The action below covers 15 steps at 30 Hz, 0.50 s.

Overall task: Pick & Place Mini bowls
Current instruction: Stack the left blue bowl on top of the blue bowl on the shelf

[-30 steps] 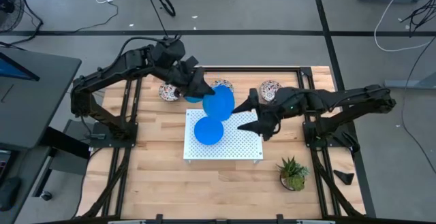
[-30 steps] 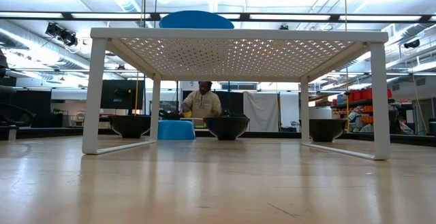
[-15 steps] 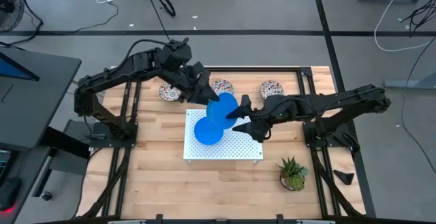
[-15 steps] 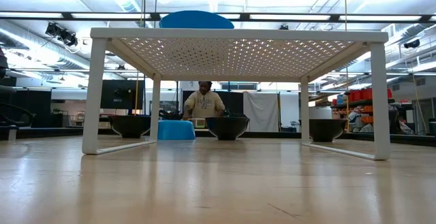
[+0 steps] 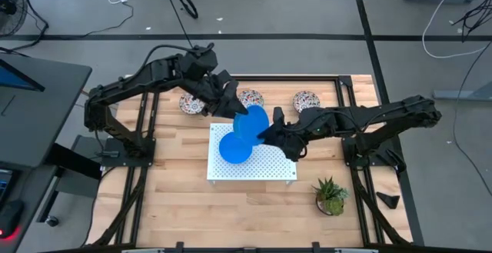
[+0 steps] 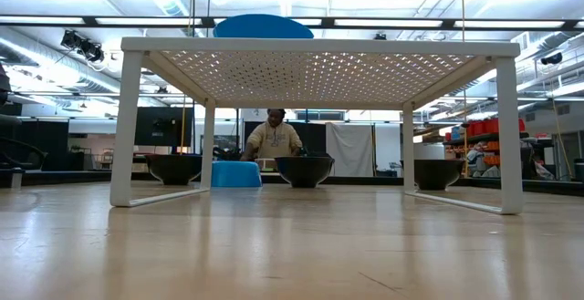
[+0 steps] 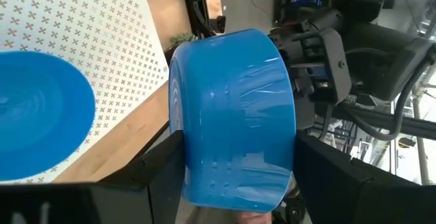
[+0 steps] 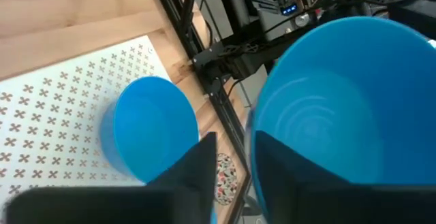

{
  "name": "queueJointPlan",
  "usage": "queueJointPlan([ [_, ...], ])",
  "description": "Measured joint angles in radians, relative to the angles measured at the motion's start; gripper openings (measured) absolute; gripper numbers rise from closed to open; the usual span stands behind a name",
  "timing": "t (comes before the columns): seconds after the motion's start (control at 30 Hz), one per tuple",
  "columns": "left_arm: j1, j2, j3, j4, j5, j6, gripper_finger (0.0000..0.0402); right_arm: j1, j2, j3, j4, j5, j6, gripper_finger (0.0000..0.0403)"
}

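We are mid-handover: left claw [image 7: 231, 183] grips the blue bowl [image 5: 252, 120] (above the white board [image 5: 269, 164]), right claw [image 5: 270, 130] pinches its rim; next, left releases.

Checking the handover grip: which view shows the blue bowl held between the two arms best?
The left wrist view: the held blue bowl fills it, clamped across its wall between that claw's fingers. The right wrist view shows its inside, the right claw closing on its rim. The high view shows it small; the low view misses it.
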Motion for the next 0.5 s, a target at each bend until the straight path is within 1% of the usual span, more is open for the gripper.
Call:
queueJointPlan([
  [0.13,0.0,0.004,0.0,-0.002,0.004,0.001,0.0249,0.0,0.0,0.0,0.0,0.003,-0.011,0.0025],
  [0.17,0.0,0.004,0.0,-0.002,0.003,0.001,0.0252,0.003,0.0,0.0,0.0,0.011,-0.017,0.0013],
  [0.23,0.0,0.004,0.0,0.0,0.003,0.009,0.0256,0.013,0.0,0.0,0.001,0.054,-0.024,0.0009],
  [0.33,0.001,0.004,0.0,0.002,0.003,0.061,0.0259,0.03,-0.005,0.0,-0.005,0.106,-0.033,0.0009],
  [0.5,0.007,0.003,0.0,0.006,0.011,0.178,0.0261,0.056,-0.044,0.0,-0.022,0.112,-0.044,0.0004],
])
